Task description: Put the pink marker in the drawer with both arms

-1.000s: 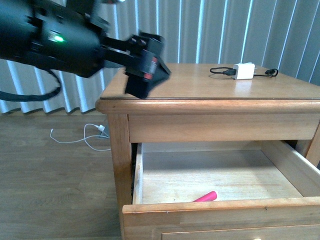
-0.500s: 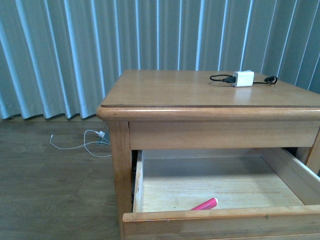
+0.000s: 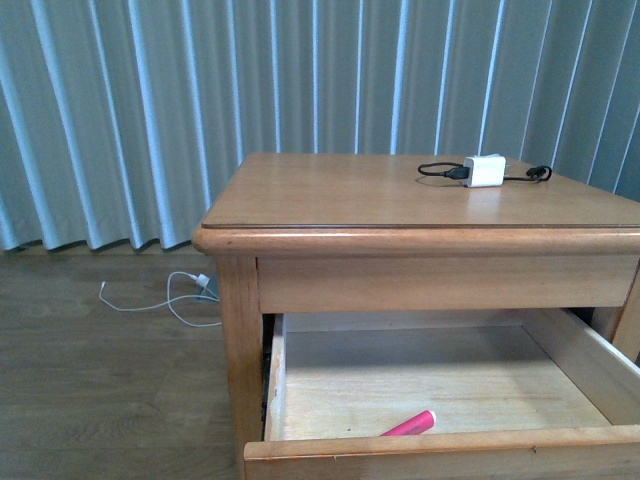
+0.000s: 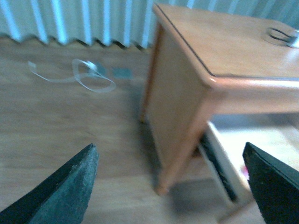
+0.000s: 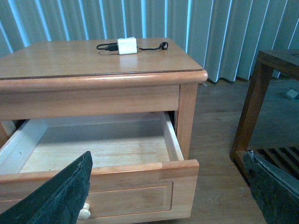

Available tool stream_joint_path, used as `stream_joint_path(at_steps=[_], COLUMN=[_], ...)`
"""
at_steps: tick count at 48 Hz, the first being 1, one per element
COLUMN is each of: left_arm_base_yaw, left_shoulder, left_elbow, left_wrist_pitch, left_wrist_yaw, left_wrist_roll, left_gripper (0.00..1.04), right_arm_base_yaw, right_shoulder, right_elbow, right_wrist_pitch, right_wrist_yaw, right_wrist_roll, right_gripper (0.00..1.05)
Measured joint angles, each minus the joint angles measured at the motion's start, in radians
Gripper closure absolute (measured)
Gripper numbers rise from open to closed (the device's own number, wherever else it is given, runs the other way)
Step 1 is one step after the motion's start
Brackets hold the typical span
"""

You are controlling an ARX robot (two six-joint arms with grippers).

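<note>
The drawer [image 3: 500,442] of the wooden nightstand stands pulled open. The pink marker [image 3: 410,424] lies on its pale floor, close behind the front wall. No arm shows in the front view. My left gripper [image 4: 168,186] is open and empty, out beside the nightstand's left front leg above the floor; that view is blurred. My right gripper [image 5: 166,191] is open and empty, in front of the drawer's panel front [image 5: 117,186], near its pale knob [image 5: 84,213]. The marker is hidden behind the drawer front in the right wrist view.
A white charger [image 3: 484,170] with a black cable lies on the nightstand top [image 3: 350,190]. A white cable [image 3: 160,290] lies on the wooden floor at the left. Dark wooden furniture [image 5: 261,93] stands to the nightstand's right. Blue curtains hang behind.
The left arm, over the nightstand's left corner one second ago, has left the front view. The marker has stayed in the drawer.
</note>
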State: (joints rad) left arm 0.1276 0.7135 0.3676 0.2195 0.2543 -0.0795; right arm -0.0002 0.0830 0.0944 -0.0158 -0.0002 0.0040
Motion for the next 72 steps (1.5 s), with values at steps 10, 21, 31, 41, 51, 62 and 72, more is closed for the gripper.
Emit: stream_joint_path(at_steps=[10,21,31,41,51,62,72], left_arm_base_yaw=[-0.122,-0.126,-0.127,-0.127,-0.127,-0.127,-0.127], left_shoulder=[-0.116,-0.208,-0.285,-0.358,-0.422,-0.492,-0.596], left_elbow=[-0.176,-0.248,-0.290,-0.317,-0.343,-0.345,-0.345], left_wrist_pitch=[0.180,0.166,0.129,0.083,0.054,0.006,-0.116], left_wrist_yaw=[-0.246,-0.255,-0.254,-0.254,-0.254,-0.255,-0.255], left_wrist_roll=[0.063,0.069,0.074,0.074,0.074,0.075,0.075], left_gripper=[0.60,1.01,1.01,1.01,1.01,1.01,1.01], right_arm_base_yaw=[0.000,0.000,0.000,0.000,0.000,0.000,0.000], right_shoulder=[0.000,0.000,0.000,0.000,0.000,0.000,0.000], right_elbow=[0.000,0.000,0.000,0.000,0.000,0.000,0.000], right_wrist_pitch=[0.000,0.000,0.000,0.000,0.000,0.000,0.000], right_wrist_yaw=[0.001,0.000,0.000,0.000,0.000,0.000,0.000], right_wrist_roll=[0.000,0.000,0.000,0.000,0.000,0.000,0.000], right_gripper=[0.09,0.09,0.09,0.09,0.09,0.09,0.09])
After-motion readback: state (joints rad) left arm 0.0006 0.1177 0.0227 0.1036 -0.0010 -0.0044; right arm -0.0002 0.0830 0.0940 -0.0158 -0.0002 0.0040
